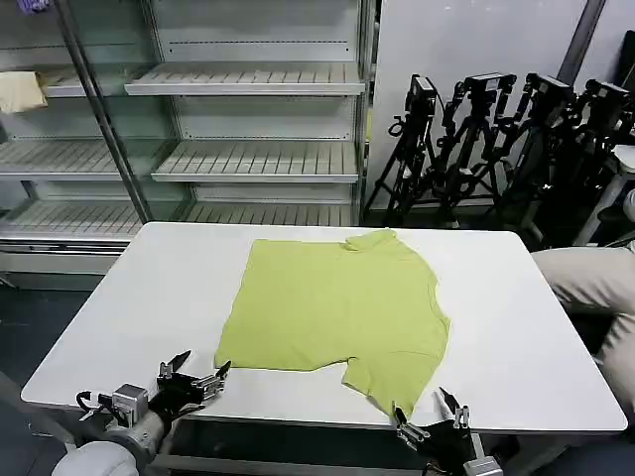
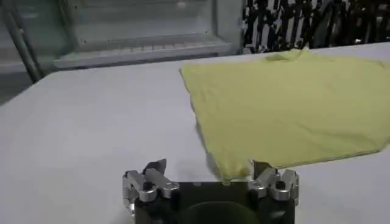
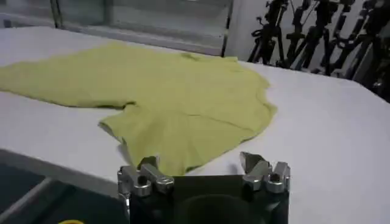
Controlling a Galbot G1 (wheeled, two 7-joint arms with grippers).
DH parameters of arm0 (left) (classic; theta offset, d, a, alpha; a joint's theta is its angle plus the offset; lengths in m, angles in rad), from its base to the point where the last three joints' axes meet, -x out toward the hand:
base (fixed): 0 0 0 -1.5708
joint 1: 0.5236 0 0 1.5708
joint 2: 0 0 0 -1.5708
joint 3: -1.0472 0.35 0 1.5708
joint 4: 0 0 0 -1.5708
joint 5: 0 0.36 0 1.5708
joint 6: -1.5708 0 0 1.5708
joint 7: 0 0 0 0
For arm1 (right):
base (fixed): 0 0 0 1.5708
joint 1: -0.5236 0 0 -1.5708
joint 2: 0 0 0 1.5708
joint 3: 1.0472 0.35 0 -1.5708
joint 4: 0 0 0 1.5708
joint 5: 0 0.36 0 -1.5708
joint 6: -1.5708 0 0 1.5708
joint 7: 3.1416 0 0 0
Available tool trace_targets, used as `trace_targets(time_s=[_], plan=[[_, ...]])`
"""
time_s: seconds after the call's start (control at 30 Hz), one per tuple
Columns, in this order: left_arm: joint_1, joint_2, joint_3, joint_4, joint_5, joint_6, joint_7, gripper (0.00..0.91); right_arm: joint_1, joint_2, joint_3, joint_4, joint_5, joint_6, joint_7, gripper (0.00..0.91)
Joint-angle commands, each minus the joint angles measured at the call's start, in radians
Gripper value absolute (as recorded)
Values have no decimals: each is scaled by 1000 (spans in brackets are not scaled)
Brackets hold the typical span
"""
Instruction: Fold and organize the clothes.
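Lime yellow-green cotton T-shirt [image 1: 337, 312] lies flat mid white table [image 1: 119, 327]; left gripper [image 1: 194, 378] and right gripper [image 1: 429, 416], fingers apart at the near edge, should pinch hem corner and sleeve cleanly.

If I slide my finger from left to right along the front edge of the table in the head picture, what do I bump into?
Left tool, open, by the table's front-left edge → the T-shirt's bottom corner → its sleeve hanging toward the front edge → right tool, open, at the front edge.
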Motion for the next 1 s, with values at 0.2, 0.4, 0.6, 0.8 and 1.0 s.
trace_targets(time_s=[0.2, 0.4, 0.6, 0.8, 1.0], plan=[[-7, 0, 3, 20, -21, 11, 8, 10, -6, 3, -20, -19, 45, -30, -3, 0], [0, -10, 6, 7, -22, 14, 16, 10, -7, 6, -29, 3, 72, -44, -1, 0], [4, -17, 13, -10, -23, 6, 16, 10, -2, 10, -34, 14, 98, -57, 8, 0], [0, -11, 19, -29, -28, 4, 17, 10, 14, 10, -30, 27, 97, -53, 7, 0], [-88, 9, 13, -34, -76, -17, 38, 10, 91, -8, 46, 65, 134, -48, 8, 0]])
